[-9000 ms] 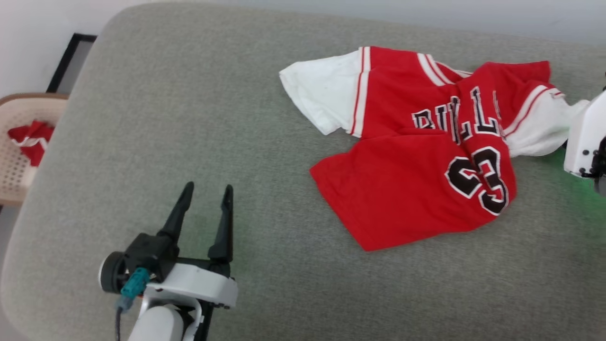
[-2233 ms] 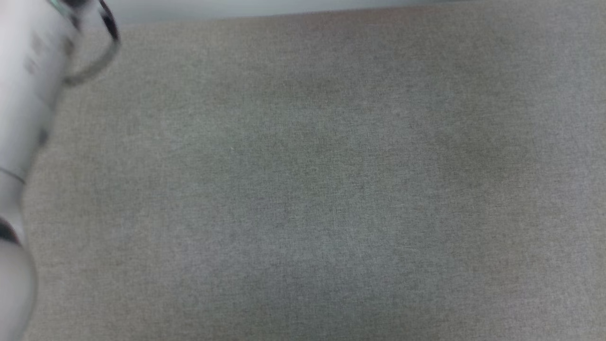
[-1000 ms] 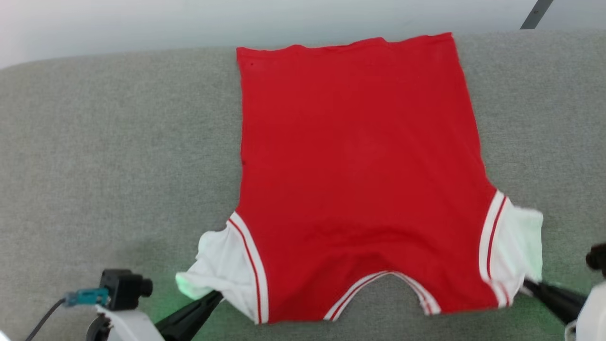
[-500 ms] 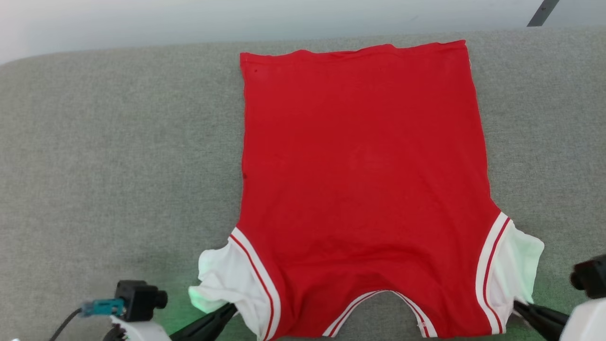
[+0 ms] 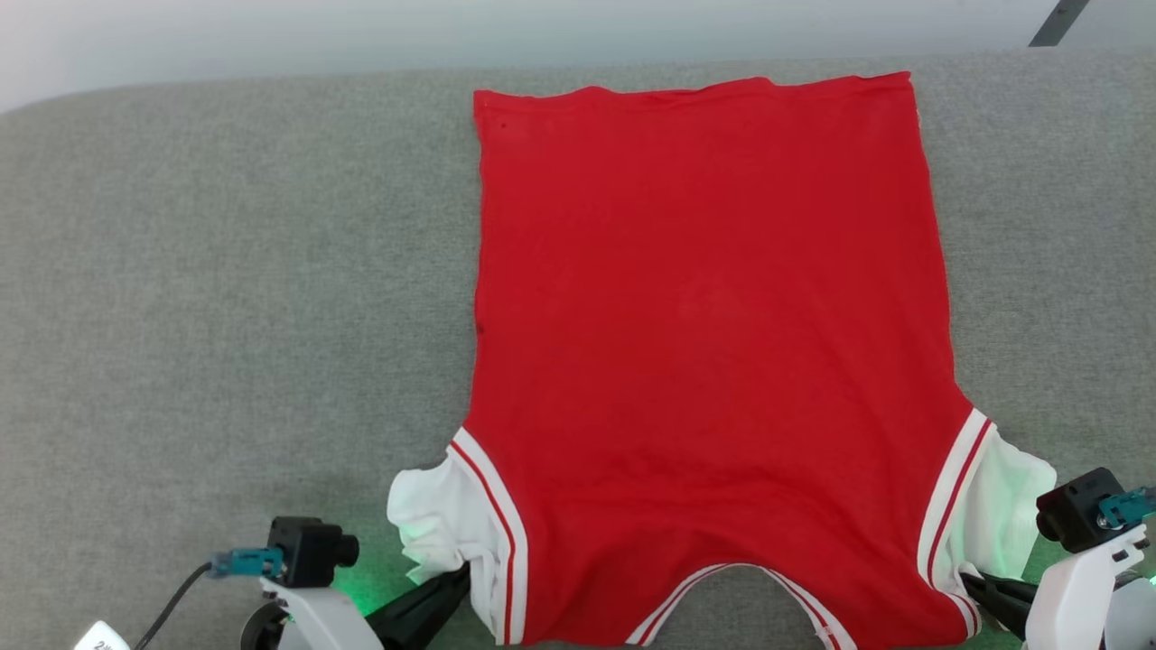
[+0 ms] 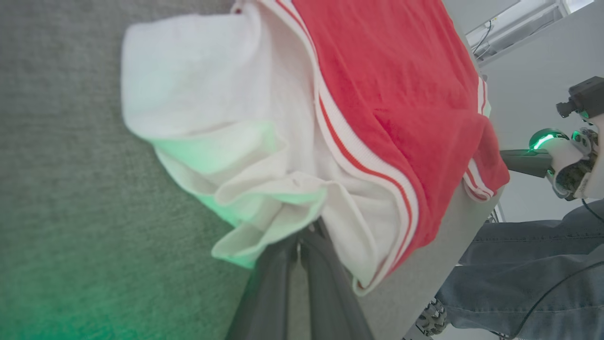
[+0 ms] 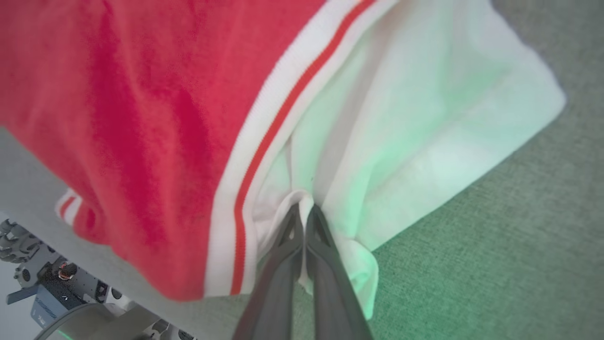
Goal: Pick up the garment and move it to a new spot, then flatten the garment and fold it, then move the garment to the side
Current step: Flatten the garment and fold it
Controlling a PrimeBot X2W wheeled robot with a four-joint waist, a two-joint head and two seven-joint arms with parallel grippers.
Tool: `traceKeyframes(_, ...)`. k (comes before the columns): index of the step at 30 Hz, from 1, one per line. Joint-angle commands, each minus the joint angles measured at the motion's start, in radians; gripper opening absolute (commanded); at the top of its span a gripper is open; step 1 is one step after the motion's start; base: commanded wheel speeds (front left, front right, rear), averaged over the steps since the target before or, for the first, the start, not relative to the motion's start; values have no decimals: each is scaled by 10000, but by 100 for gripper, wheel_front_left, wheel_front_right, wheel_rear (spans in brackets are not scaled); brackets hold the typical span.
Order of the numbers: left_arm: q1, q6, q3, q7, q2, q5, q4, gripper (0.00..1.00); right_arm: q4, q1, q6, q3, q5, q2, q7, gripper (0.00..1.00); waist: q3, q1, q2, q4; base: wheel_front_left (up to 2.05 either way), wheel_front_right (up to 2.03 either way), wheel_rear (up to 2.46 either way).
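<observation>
the garment (image 5: 704, 343) lies spread out, plain side up, on the grey fabric surface (image 5: 226, 316), so it looks moved and mostly flattened. left gripper (image 5: 456, 580) and right gripper (image 5: 977, 587) are each pinched closed on a white sleeve edge. folding and moving it aside are left.

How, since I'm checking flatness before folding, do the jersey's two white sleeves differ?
The left sleeve is bunched into layered folds; the right sleeve lies smoother. The left sleeve's outline is rounded and lumpy; the right sleeve's edges run straighter. Both are white, pinched by the shut left end effector and right end effector.
</observation>
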Motion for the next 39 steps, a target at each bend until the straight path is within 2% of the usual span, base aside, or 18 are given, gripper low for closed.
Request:
traceKeyframes(1,-26,5,4,-5,-116,-72,241,0,36,36,-14,185,70,100,-22,100,13,0,0,10,0,0,0)
traceKeyframes(5,106,-59,163,-143,-163,24,344,0,-996,226,-12,-364,331,-384,115,100,27,0,0,-1,0,0,0)
traceKeyframes(9,237,-87,384,-243,-172,200,200,0,-2422,183,-12,-1418,792,-891,928,100,77,0,0,5,0,0,0)
traceKeyframes(12,187,-72,556,-294,-170,415,33,0,-3002,-491,-11,-2384,1160,-1037,1485,100,200,0,0,62,0,0,0)
traceKeyframes(14,56,-29,695,-301,-186,573,-107,0,-2906,-1392,-11,-2851,1244,-952,1721,100,367,0,0,117,0,0,0)
traceKeyframes(18,-282,14,914,-324,-310,828,-314,0,-1562,-3914,-11,-2877,526,-375,1727,100,794,0,0,370,0,0,0)
traceKeyframes(21,-576,-34,934,-312,-510,1060,-354,0,29,-5791,-8,-2254,-759,-137,1667,100,1135,0,0,740,0,0,0)
traceKeyframes(25,-960,-106,948,-287,-814,1259,-295,0,2342,-7828,-9,-1995,-1601,620,1812,100,1726,0,0,1312,0,0,0)
traceKeyframes(33,-1609,-181,654,-181,-1464,1658,-31,0,5639,-10568,-11,-1504,-2854,794,2591,100,2962,0,0,2279,0,0,0)
traceKeyframes(39,-1815,-177,327,-183,-1722,1753,21,0,7148,-11508,-11,-1352,-3634,655,2670,100,3378,0,0,2781,0,0,0)
